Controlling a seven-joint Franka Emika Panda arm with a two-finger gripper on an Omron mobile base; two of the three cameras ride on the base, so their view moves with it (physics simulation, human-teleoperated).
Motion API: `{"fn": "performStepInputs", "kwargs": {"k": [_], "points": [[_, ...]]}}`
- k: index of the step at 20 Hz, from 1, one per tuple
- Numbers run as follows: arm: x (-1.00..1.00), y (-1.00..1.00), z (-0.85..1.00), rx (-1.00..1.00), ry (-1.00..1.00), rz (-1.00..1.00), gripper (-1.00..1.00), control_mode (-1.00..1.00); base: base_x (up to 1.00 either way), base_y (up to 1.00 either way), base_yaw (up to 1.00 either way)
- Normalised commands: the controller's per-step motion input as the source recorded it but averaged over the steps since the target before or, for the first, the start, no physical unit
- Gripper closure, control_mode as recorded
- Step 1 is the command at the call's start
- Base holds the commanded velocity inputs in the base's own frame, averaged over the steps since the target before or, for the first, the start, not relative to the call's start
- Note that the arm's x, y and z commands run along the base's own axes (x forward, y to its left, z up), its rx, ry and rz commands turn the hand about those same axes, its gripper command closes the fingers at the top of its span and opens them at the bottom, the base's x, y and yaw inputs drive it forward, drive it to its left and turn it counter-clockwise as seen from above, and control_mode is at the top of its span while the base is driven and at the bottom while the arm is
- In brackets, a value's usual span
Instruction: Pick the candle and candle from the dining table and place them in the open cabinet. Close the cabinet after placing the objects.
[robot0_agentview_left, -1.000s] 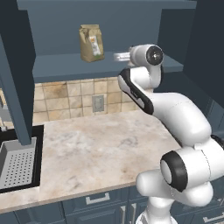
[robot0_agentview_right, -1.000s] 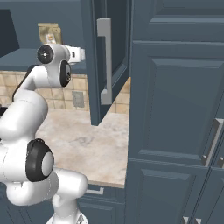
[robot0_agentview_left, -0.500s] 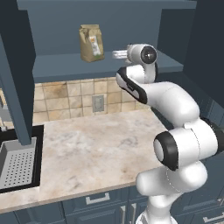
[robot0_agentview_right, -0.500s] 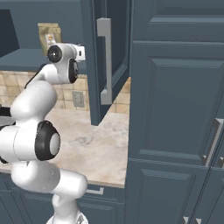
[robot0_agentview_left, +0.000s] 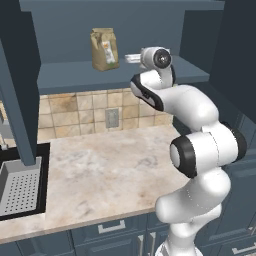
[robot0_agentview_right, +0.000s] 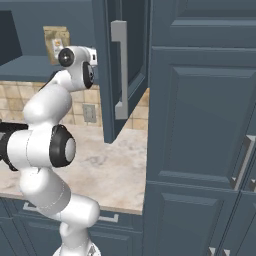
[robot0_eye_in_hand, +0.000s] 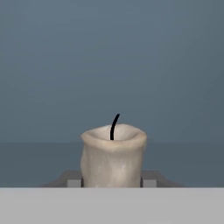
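Candle (robot0_eye_in_hand: 113, 155), the stubby grey-beige pillar with a black wick, was seen in the hand view standing upright between the 2 fingertips (robot0_eye_in_hand: 73, 182), whose grey tips showed at its 9 and 3 o'clock sides, hard against its wall. The gripper (robot0_eye_in_hand: 112, 183) was thus clamped on the candle, at the base of the pillar. Behind it only flat blue cabinet surfaces were visible, a darker band lying at 6 o'clock below a lighter wall.

From the left base view the arm was reached up to the shelf of the open cabinet (robot0_agentview_left: 120, 75), with the hand levelled over the shelf's front edge. A brown paper bag (robot0_agentview_left: 104, 49) stood on that shelf at about 9 o'clock from the hand, near it but apart. Whether the candle touched the shelf could not be told.

In the right base view the cabinet door (robot0_agentview_right: 125, 65) hung open at 3 o'clock of the hand, its long silver handle (robot0_agentview_right: 119, 70) upright. Beneath, a beige marble-look counter (robot0_agentview_left: 110, 170) and a black sink (robot0_agentview_left: 20, 185) at its 9 o'clock end were seen.
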Motion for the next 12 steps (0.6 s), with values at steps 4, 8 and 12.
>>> {"fn": "performStepInputs", "kwargs": {"k": [4,8,12], "points": [[0.04,0.00,0.02,0.00,0.00,-0.06,-1.00,-1.00,0.00,0.00,0.00],[-0.32,0.00,0.04,0.00,0.03,-0.01,-1.00,-1.00,0.00,0.00,0.00],[-0.77,-0.08,0.00,0.00,0.08,-0.05,-1.00,-1.00,0.00,0.00,0.00]]}}
